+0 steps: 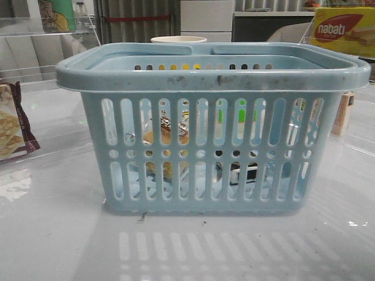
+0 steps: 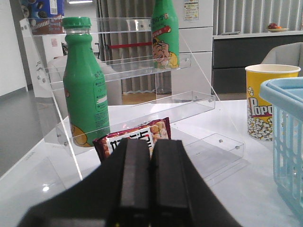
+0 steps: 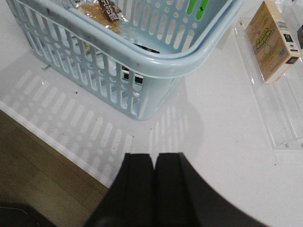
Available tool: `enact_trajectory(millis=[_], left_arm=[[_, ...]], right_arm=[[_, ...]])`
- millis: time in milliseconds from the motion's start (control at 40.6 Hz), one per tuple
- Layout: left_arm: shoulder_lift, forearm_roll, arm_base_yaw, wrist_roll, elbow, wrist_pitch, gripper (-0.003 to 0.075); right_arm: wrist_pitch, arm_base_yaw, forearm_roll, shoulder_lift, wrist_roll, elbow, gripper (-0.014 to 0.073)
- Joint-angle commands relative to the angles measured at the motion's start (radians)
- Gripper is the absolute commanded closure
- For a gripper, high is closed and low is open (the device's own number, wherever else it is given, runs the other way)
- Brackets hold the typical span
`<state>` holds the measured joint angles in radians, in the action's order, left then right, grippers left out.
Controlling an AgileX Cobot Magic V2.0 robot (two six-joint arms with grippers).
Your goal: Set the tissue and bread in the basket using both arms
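Note:
The light blue basket [image 1: 214, 76] stands in the middle of the table. Through its slots I see the golden-brown bread [image 1: 166, 137] in shiny wrap on the left and the black-and-white tissue pack [image 1: 245, 172] low on the right. The right wrist view shows the basket [image 3: 156, 64], the bread [image 3: 99, 14] inside it and a part of the tissue [image 3: 130, 74] behind the slots. My left gripper [image 2: 150, 153] is shut and empty, left of the basket [image 2: 284, 94]. My right gripper [image 3: 154, 163] is shut and empty, near the table's front edge, apart from the basket.
A maroon-edged cracker bag [image 1: 14, 123] lies at the left, also in the left wrist view [image 2: 137, 137]. A clear acrylic rack [image 2: 123, 71] holds green bottles [image 2: 85, 85]. A yellow popcorn cup [image 2: 265, 101] stands behind the basket. A small yellow box [image 3: 272, 40] sits on a clear tray at the right.

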<state>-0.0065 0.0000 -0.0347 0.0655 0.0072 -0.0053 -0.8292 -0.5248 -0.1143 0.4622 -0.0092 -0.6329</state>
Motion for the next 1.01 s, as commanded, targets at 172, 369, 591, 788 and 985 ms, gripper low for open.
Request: enact_trajectory(millis=[172, 369, 591, 788, 985], left_arm=[[-0.017, -0.01, -0.006, -0.011, -0.002, -0.09, 0.063], [-0.017, -0.01, -0.006, -0.011, -0.002, -0.09, 0.063], [-0.017, -0.01, -0.006, -0.011, -0.002, -0.09, 0.063], [-0.017, -0.01, -0.006, -0.011, -0.002, -0.09, 0.063], [-0.017, -0.01, -0.006, -0.011, -0.002, -0.09, 0.063]], right_arm=[[0.075, 0.033, -0.013, -0.024, -0.007, -0.017, 0.0537], [0.297, 0.236, 0.024, -0.165, -0.006, 0.147, 0.0537], [0.653, 0.43, 0.096, -0.39, -0.006, 0.463, 0.0537], [0.787, 0.521, 0.103, -0.492, -0.006, 0.636, 0.0537], [0.835, 0.523, 0.109, -0.491, -0.006, 0.663, 0.0537]])
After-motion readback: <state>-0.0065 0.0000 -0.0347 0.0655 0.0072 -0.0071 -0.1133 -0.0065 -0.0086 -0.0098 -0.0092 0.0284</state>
